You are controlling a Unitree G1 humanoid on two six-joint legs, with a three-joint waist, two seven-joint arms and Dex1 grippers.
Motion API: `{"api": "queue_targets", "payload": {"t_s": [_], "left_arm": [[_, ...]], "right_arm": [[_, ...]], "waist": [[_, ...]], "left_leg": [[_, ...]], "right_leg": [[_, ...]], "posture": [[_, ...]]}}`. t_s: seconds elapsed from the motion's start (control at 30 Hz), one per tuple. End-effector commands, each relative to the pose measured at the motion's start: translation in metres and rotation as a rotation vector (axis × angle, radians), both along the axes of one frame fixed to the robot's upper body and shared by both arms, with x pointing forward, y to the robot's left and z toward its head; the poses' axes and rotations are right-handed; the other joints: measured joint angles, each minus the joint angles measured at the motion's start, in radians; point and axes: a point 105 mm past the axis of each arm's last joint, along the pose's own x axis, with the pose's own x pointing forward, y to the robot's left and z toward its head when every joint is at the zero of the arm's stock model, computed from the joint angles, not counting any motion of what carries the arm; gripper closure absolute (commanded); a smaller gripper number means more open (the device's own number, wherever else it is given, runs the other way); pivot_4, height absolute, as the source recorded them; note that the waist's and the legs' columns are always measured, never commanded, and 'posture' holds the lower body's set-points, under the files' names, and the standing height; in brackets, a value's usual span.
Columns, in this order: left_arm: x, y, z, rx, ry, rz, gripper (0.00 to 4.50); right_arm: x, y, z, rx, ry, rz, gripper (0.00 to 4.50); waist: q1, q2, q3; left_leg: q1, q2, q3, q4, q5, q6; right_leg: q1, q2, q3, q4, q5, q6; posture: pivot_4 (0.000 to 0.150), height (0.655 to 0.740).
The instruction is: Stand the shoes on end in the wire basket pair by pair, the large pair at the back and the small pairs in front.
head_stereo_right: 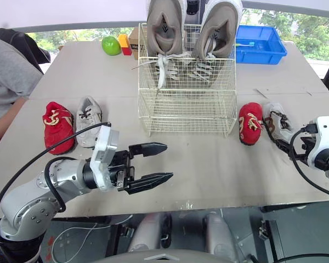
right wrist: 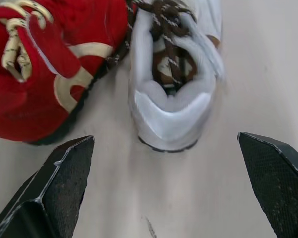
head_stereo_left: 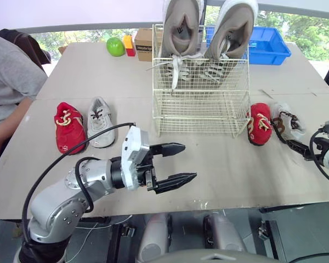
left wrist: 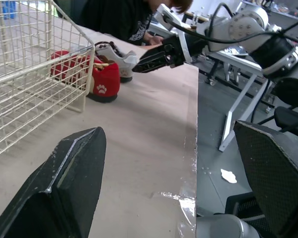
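The wire basket (head_stereo_left: 200, 104) stands mid-table with the large grey pair (head_stereo_left: 181, 27) on end at its back; its front part holds nothing. A small red shoe (head_stereo_left: 68, 127) and a small white shoe (head_stereo_left: 100, 121) lie to its left. Another small red shoe (head_stereo_left: 259, 123) and a white shoe with brown laces (head_stereo_left: 288, 121) lie to its right. My left gripper (head_stereo_left: 175, 163) hovers open in front of the basket, holding nothing. My right gripper (right wrist: 165, 139) is open just short of the white laced shoe's heel (right wrist: 171, 104), one finger on each side of it.
A green apple (head_stereo_left: 115, 46), a red and yellow block (head_stereo_left: 130, 45), a cardboard box (head_stereo_left: 144, 44) and a blue bin (head_stereo_left: 268, 46) sit along the far side. A person (head_stereo_left: 11, 82) sits at the table's left end. The table's front edge is close below my left gripper.
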Motion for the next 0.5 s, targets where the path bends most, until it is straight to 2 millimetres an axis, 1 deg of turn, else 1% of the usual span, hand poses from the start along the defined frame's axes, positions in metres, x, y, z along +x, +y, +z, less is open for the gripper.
{"api": "queue_targets", "payload": {"t_s": [0.03,0.07,0.1,0.23,0.27,0.3,0.4,0.47,0.5], "left_arm": [[0.001,0.001,0.008,-0.012,-0.062,0.005,0.00],[0.002,0.001,0.008,-0.012,-0.066,0.009,0.00],[0.003,0.002,0.008,-0.013,-0.068,0.011,0.00],[0.007,0.002,0.007,-0.016,-0.076,0.029,0.00],[0.008,0.002,0.007,-0.016,-0.079,0.031,0.00],[0.010,0.000,0.007,-0.019,-0.080,0.031,0.00],[0.014,-0.005,0.006,-0.029,-0.077,0.034,0.00],[0.016,-0.007,0.006,-0.040,-0.073,0.037,0.00],[0.018,-0.008,0.007,-0.049,-0.070,0.038,0.00]], "right_arm": [[0.013,-0.005,0.016,-0.037,-0.098,-0.039,0.88],[0.015,-0.005,0.016,-0.047,-0.107,-0.036,1.37],[0.016,-0.004,0.016,-0.056,-0.113,-0.032,1.73],[0.023,0.002,0.013,-0.043,-0.132,-0.007,3.81],[0.023,0.003,0.013,-0.042,-0.136,-0.002,4.21],[0.023,0.004,0.013,-0.043,-0.137,0.003,4.44],[0.018,0.002,0.015,-0.063,-0.141,0.010,4.44],[0.013,0.002,0.022,-0.086,-0.162,0.020,4.44],[0.008,0.003,0.029,-0.129,-0.176,0.046,4.44]], "waist": [[-0.003,0.000,0.000],[-0.003,0.000,0.000],[-0.003,0.001,0.000],[-0.005,0.001,0.000],[-0.006,0.001,0.000],[-0.006,0.001,0.000],[-0.006,0.001,0.000],[-0.005,0.001,0.000],[-0.005,0.001,0.000]], "left_leg": [[0.000,0.000,0.000,0.000,0.000,0.000],[0.000,0.000,0.000,0.000,0.000,0.000],[0.000,0.000,0.000,0.000,0.000,0.000],[0.000,0.000,0.000,0.000,0.000,0.000],[0.000,0.000,0.000,0.000,0.000,0.000],[0.000,0.000,0.000,0.000,0.000,0.000],[0.000,0.000,0.000,0.000,0.000,0.000],[0.000,0.000,0.000,0.000,0.000,0.000],[0.000,0.000,0.000,0.000,0.000,0.000]], "right_leg": [[0.000,0.000,0.000,0.000,0.000,0.000],[0.000,0.000,0.000,0.000,0.000,0.000],[0.000,0.000,0.000,0.000,0.000,0.000],[0.000,0.000,0.000,0.000,0.000,0.000],[0.000,0.000,0.000,0.000,0.000,0.000],[0.000,0.000,0.000,0.000,0.000,0.000],[0.000,0.000,0.001,0.000,0.000,0.000],[0.000,0.000,0.001,0.000,0.000,0.000],[0.000,0.000,0.001,0.000,0.000,0.000]], "posture": [[0.150,0.7400],[0.150,0.7400],[0.150,0.7400],[0.150,0.7400],[0.150,0.7400],[0.150,0.7400],[0.150,0.7400],[0.150,0.7400],[0.150,0.7400]]}}
